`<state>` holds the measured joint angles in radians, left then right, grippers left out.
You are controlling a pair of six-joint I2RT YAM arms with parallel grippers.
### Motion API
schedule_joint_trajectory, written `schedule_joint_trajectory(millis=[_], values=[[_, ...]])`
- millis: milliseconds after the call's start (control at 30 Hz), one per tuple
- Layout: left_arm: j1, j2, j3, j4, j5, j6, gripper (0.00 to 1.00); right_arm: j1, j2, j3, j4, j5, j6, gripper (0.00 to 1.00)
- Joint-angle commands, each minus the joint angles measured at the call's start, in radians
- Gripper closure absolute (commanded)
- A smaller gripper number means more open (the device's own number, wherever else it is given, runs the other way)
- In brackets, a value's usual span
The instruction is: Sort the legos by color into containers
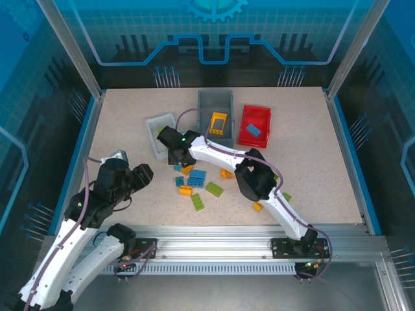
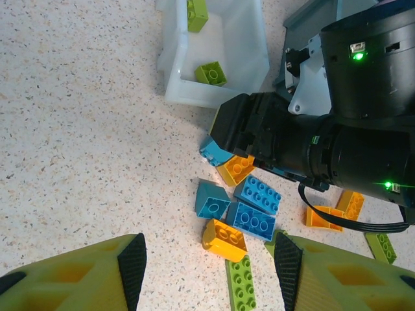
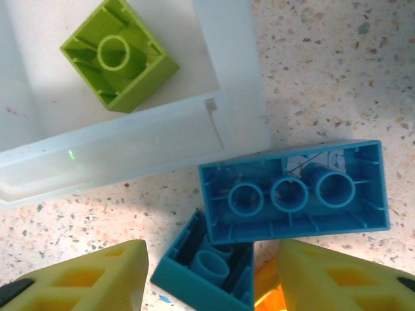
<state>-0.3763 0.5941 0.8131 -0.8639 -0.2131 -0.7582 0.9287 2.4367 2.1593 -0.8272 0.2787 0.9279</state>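
Loose legos lie mid-table: blue bricks (image 1: 196,177), orange bricks (image 1: 185,190), green bricks (image 1: 197,201). My right gripper (image 1: 179,162) is low beside the white container (image 1: 161,133). Its yellow fingers stand open on either side of a teal brick (image 3: 207,272), with a gap on the right. An upturned blue brick (image 3: 295,191) leans on the teal one. A green brick (image 3: 120,55) lies in the white container (image 3: 130,155). My left gripper (image 2: 209,272) hangs open and empty above bare table.
The grey container (image 1: 215,107) holds a yellow frame piece (image 1: 218,122). The red container (image 1: 255,126) holds a blue brick (image 1: 253,130). My right arm's elbow (image 1: 256,178) stretches over the pile's right side. An orange brick (image 1: 257,207) and a green one (image 1: 286,196) lie near it.
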Motion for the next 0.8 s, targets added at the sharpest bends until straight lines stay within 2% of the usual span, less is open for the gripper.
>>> schedule_joint_trajectory(millis=[0,467,767], values=[[-0.003,-0.002,-0.013,-0.005,0.014,0.009,0.42,0.009,0.035,0.039,-0.046,-0.003,0.026,0.5],[-0.003,0.002,-0.006,-0.008,0.031,0.011,0.41,0.025,-0.01,0.026,-0.042,0.005,0.018,0.7],[-0.004,0.022,-0.005,0.009,0.048,0.013,0.41,0.038,-0.105,-0.041,-0.017,0.053,-0.007,0.73]])
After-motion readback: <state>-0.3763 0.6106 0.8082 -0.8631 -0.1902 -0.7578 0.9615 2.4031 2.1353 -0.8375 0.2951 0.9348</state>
